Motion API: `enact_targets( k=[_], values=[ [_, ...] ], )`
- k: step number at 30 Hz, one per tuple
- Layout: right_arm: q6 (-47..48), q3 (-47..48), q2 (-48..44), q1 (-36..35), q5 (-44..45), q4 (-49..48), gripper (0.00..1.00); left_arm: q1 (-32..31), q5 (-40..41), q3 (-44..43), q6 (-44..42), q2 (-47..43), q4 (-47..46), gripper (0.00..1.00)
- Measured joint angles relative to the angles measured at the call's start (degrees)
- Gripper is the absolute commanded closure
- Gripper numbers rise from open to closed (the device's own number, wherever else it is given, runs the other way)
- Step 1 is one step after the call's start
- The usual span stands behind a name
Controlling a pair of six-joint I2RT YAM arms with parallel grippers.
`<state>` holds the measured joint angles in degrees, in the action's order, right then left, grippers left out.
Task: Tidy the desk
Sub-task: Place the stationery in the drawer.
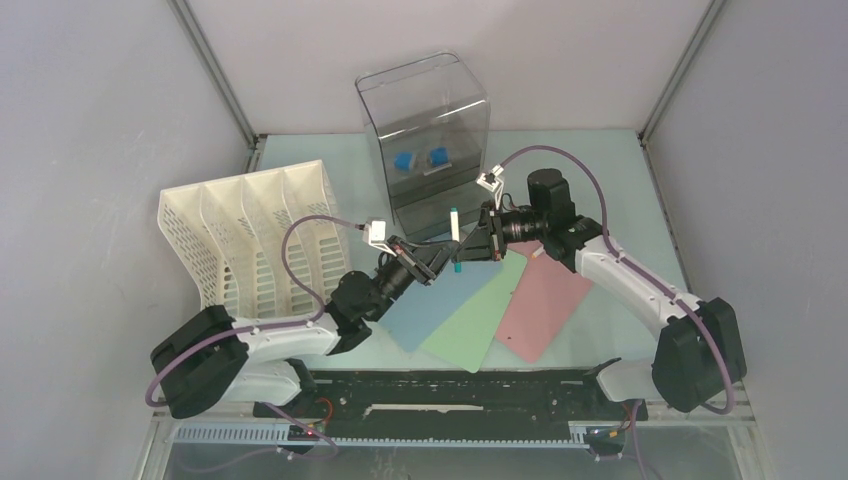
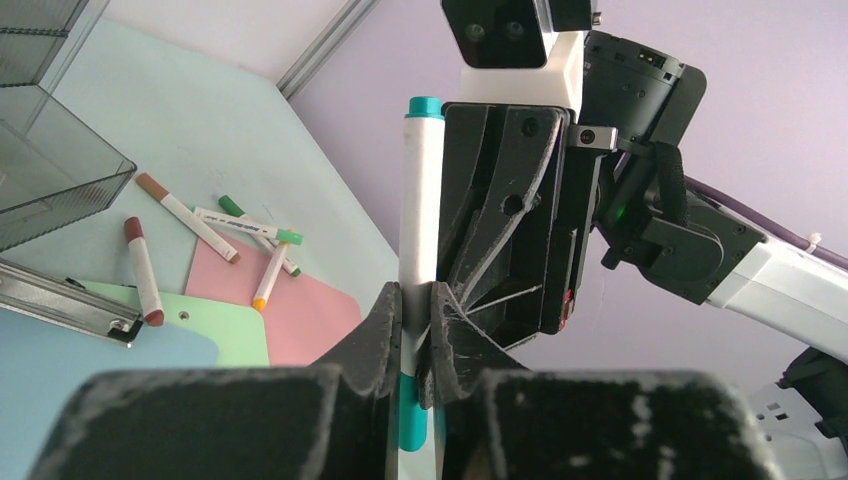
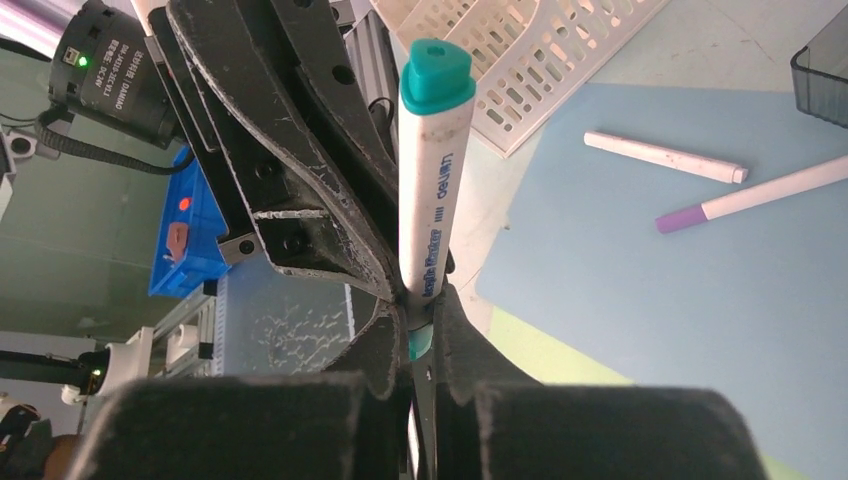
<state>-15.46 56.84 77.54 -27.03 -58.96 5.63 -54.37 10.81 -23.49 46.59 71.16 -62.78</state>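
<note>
Overhead, left-wrist and right-wrist views of a pen held by both arms. The tabletop (image 1: 600,170), pale mint-green and walled in grey, lies beneath both pairs of fingers; neither pair touches it. The left arm's fingers (image 2: 375,335) are closed narrowly on the lower barrel of a white marker (image 2: 420,200) with a teal cap, which stands roughly upright. The right arm's fingers (image 3: 470,350) meet it from the opposite side and pinch the same marker near its teal band. The two pairs sit nearly tip to tip around the barrel. The grip hangs in the air just in front of a clear plastic box (image 1: 425,140) that stands toward the back of the tabletop, and above the upper edges of a blue sheet (image 1: 430,305) and a green sheet (image 1: 480,310). A pink sheet (image 1: 545,305) fans out to the right of these. A white slotted rack (image 1: 250,240) lies at the left. Several loose markers (image 2: 185,215) rest on the sheets and tabletop below the fingers.
</note>
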Motion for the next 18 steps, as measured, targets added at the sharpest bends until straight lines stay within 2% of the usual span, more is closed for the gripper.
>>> enact_targets(
  k=[4, 11, 18],
  values=[
    [-0.5, 0.0, 0.2, 0.1, -0.2, -0.3, 1.0, 0.0, 0.2, 0.0, 0.0, 0.1, -0.2, 0.73],
    [-0.5, 0.0, 0.2, 0.2, -1.3, -0.7, 1.0, 0.0, 0.2, 0.0, 0.5, 0.1, -0.3, 0.37],
    [0.6, 0.0, 0.2, 0.2, -1.4, -0.7, 1.0, -0.2, -0.5, 0.0, -2.0, -3.8, 4.6, 0.11]
  ],
)
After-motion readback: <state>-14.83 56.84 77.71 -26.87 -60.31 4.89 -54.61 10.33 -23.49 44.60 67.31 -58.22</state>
